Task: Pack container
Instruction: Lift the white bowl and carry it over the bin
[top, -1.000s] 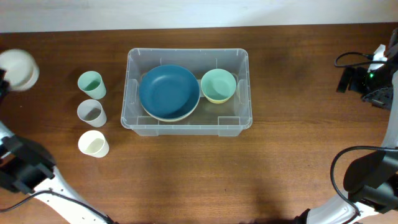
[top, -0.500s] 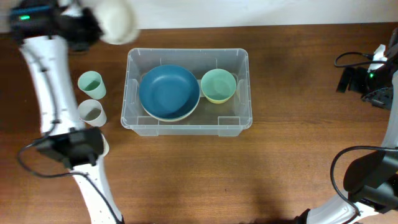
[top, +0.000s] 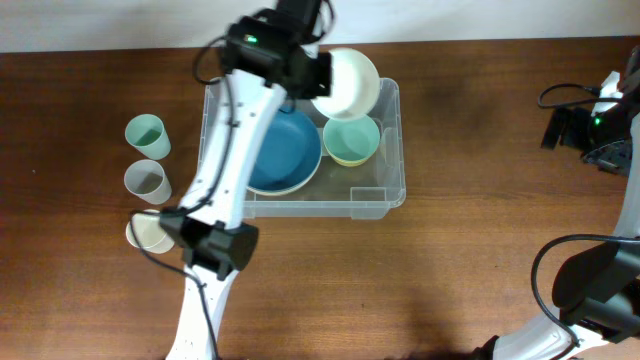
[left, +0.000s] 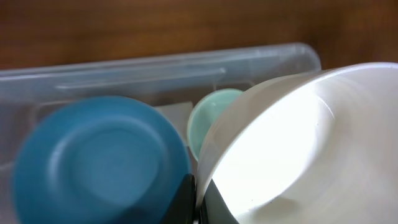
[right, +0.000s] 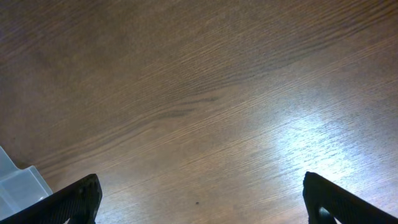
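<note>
Left gripper (left: 199, 204) clamped on the rim of a white bowl (top: 347, 82), one finger inside, one outside. Bowl held tilted, above the far right corner of the container (top: 392, 192), overlapping its far rim.

Container sits on the table (top: 480, 250) near the far edge, a little left of centre. Inside it: blue bowl (top: 296, 150) on the left, partly hidden under the arm; green bowl (top: 351, 138) just beside it on the right.

Three cups in a column left of the container: green cup (top: 146, 134), grey cup (top: 146, 180), cream cup (top: 148, 232), the last partly under the arm.

Right gripper (right: 200, 193) spread wide over bare wood near the right edge, holding nothing.
</note>
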